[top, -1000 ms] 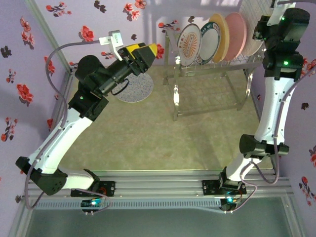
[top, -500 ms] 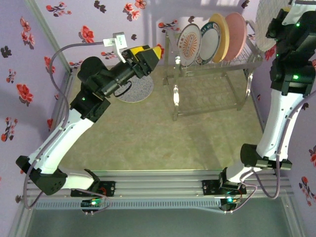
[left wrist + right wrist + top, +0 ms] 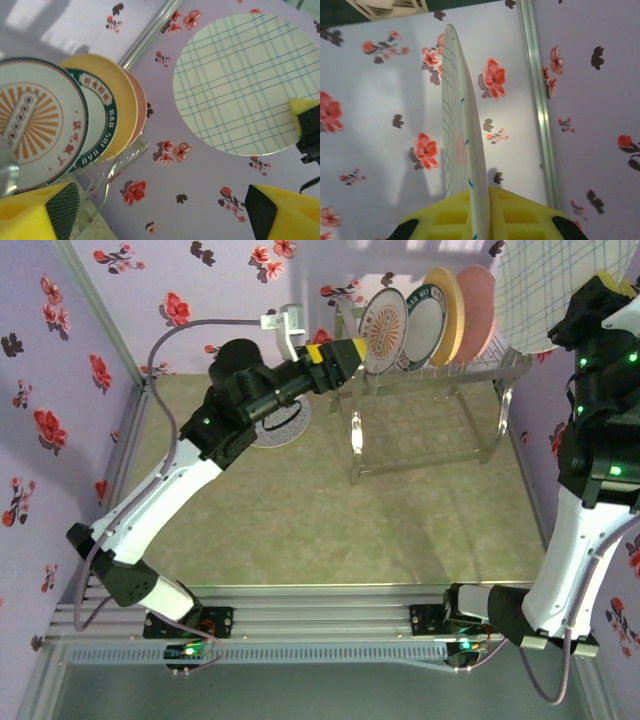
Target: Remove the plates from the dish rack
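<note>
My right gripper (image 3: 590, 302) is raised high at the right, shut on the rim of the white grey-grid plate (image 3: 530, 290). In the right wrist view that plate (image 3: 462, 130) stands edge-on between the yellow pads (image 3: 520, 217). The chrome dish rack (image 3: 430, 375) holds the orange-sunburst plate (image 3: 383, 330), green-rimmed plate (image 3: 423, 325), yellow plate (image 3: 447, 312) and pink plate (image 3: 478, 308) upright. My left gripper (image 3: 338, 352) is open, just left of the sunburst plate (image 3: 35, 120), holding nothing. The teal-speckled plate (image 3: 285, 430) lies flat on the table, partly under the left arm.
Purple flowered walls (image 3: 90, 360) close in the back, left and right. The rack's legs (image 3: 357, 450) stand on the olive table surface (image 3: 330, 530), with open floor in front of them. The lifted grid plate (image 3: 245, 80) hangs near the right wall.
The right arm has lifted the grid plate up and out of the rack. The left arm has swung right, away from the speckled plate, to the rack's left end.
</note>
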Robot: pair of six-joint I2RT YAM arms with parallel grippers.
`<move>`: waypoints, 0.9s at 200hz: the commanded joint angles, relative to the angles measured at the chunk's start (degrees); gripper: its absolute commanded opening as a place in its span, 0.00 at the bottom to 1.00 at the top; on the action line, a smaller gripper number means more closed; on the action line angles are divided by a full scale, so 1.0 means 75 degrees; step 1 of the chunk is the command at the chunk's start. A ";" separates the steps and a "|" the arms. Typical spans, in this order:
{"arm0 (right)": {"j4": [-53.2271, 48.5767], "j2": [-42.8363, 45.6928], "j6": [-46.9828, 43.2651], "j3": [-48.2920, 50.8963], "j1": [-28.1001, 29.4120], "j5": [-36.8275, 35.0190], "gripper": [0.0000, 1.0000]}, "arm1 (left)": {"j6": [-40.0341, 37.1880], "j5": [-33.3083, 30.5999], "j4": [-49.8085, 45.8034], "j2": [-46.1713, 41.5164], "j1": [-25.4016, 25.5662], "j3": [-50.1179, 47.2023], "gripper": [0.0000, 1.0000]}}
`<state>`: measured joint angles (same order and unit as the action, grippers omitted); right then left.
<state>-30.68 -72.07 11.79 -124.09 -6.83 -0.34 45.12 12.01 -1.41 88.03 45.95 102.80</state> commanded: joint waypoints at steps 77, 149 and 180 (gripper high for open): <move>0.2156 0.0479 0.4495 0.1852 0.0185 0.3237 0.00 | 0.1674 0.0575 -0.0287 0.1508 0.0259 0.1608 0.83; 0.2022 0.0303 0.4629 0.2242 0.1120 0.3518 0.00 | 0.1952 0.0494 -0.0262 0.1664 0.0169 0.1655 0.73; 0.2047 0.0293 0.4624 0.2452 0.1364 0.3444 0.00 | 0.1970 0.0455 -0.0324 0.1617 0.0136 0.1624 0.54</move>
<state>-20.97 -70.30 44.77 -106.50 2.28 24.64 59.48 15.27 -3.75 99.81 47.35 113.23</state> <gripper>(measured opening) 0.105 0.605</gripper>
